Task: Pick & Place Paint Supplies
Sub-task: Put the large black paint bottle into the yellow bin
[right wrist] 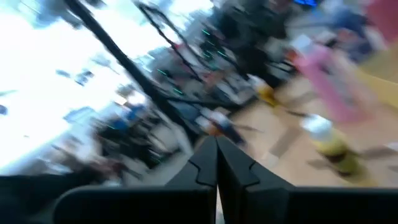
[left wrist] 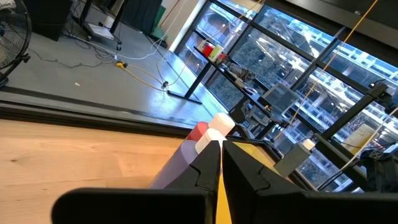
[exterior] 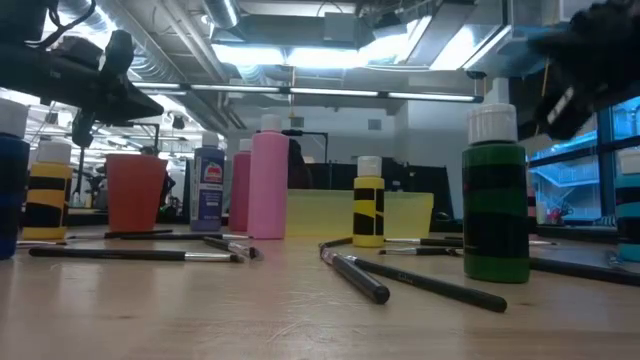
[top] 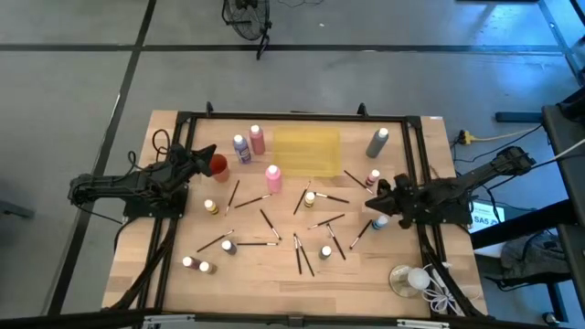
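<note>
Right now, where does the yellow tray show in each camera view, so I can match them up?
High view: yellow tray at the table's far middle.
Low view: tray in the middle background, behind the bottles.
Left wrist view: a yellow strip just past the fingers, probably the tray.
Right wrist view: too blurred to be sure.
Shared landmark: the tall pink bottle, in front of the tray's left end.

Tray (top: pixel 306 150): rear middle of table (top: pixel 164 265).
Bottles (top: pixel 257 139): left, right and in front of tray.
Brushes (top: pixel 300 253): scattered before tray.
Dish (top: pixel 405 280): front right corner.
</note>
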`<state>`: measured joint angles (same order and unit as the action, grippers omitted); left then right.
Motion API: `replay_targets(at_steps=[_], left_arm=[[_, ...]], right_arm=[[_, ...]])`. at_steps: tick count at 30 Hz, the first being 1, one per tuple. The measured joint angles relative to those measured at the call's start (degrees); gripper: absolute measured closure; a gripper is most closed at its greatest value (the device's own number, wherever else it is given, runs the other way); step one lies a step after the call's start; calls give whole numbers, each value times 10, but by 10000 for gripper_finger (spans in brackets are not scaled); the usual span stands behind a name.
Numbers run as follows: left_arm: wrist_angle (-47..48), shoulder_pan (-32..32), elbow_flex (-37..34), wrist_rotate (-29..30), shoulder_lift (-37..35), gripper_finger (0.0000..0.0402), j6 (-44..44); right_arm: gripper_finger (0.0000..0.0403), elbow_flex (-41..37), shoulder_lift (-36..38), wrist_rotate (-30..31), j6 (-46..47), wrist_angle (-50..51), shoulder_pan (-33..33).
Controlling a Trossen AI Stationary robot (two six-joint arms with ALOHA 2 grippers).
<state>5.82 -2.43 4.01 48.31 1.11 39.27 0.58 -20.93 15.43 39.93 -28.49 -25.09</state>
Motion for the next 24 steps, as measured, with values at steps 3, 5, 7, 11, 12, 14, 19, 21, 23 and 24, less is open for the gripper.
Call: replay_targets(at_steps=[3, 5, 7, 11, 12, 14, 19, 21, 23, 24], left_arm=[[0, 0, 0, 0, 0, 391, 0], [0, 0, 0, 0, 0, 390, 0], [0, 0, 0, 0, 0, 389, 0], [-1, 0, 0, 2, 0, 389, 0], [-3, 0, 0, 8, 0, 389, 0], [-5, 0, 0, 14, 0, 390, 0], [-14, 0, 0, 11, 0, 391, 5], [-14, 0, 0, 11, 0, 391, 5], [-12, 0, 0, 0, 0, 391, 1], [-12, 0, 0, -3, 0, 391, -3]], right_arm=[[402, 0, 0, -46, -7, -44, 0], [402, 0, 0, -49, -10, -53, 0], [402, 0, 0, -50, -9, -66, 0], [401, 0, 0, -36, -16, -67, 0], [399, 0, 0, -18, -13, -68, 0], [387, 0, 0, 12, 8, -72, 0], [332, 48, 0, 11, -16, -76, 0], [306, 78, 0, 15, -72, -71, 0], [282, 111, 0, 24, -128, -55, 0], [271, 130, 0, 24, -153, -39, 0]])
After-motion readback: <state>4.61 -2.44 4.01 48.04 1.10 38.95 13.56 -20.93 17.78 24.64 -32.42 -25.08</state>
